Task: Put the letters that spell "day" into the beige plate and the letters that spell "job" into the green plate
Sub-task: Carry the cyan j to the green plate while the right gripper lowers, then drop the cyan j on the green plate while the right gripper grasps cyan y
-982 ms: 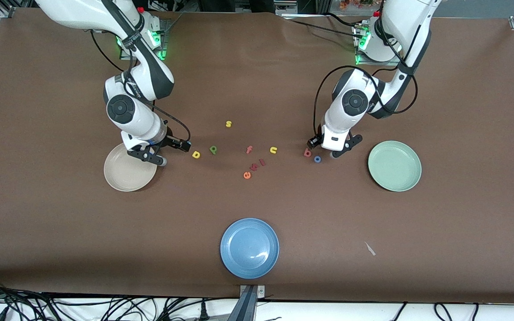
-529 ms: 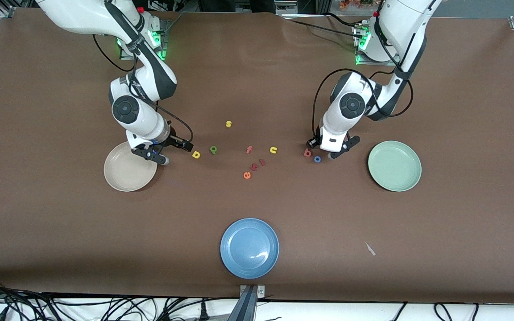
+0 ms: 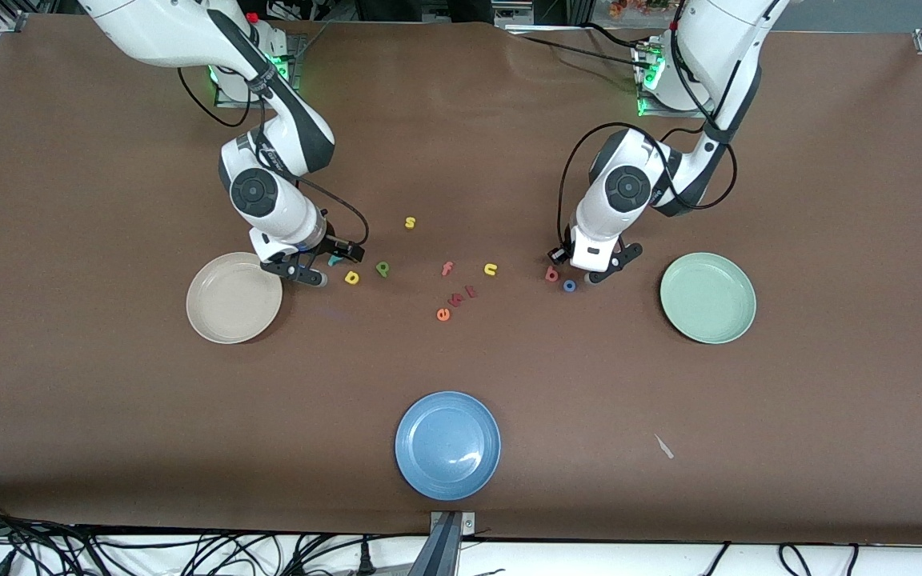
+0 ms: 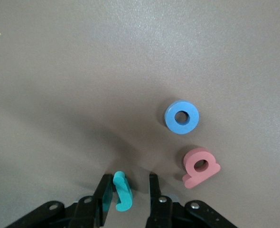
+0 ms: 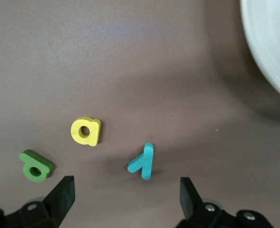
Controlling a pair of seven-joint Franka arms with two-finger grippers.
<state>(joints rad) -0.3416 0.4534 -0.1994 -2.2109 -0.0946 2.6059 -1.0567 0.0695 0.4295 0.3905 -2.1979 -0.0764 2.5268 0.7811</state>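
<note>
The beige plate (image 3: 221,308) lies toward the right arm's end of the table and the green plate (image 3: 707,298) toward the left arm's end. My right gripper (image 3: 309,272) (image 5: 126,185) hangs open and wide, low beside the beige plate. The teal "y" (image 5: 143,161) lies just ahead of its fingers, with the yellow "a" (image 3: 352,278) and the green "p"-like letter (image 3: 382,269) close by. My left gripper (image 3: 581,272) (image 4: 130,178) is down at the table, open, with the teal "j" (image 4: 122,191) between its fingers. One finger touches the "j" and a gap shows at the other. The blue "o" (image 4: 181,116) and the salmon "b" (image 4: 200,167) lie beside it.
Between the two arms lie a yellow "s" (image 3: 410,222), a pink "f" (image 3: 446,269), a yellow "u" (image 3: 491,270) and an orange-red "e" (image 3: 443,314) with small red letters next to it. A blue plate (image 3: 447,445) sits nearest the front camera.
My right gripper has moved off the beige plate's rim toward the "y" and "a". The left gripper has shifted slightly toward the "b", and its fingers have narrowed around the "j".
</note>
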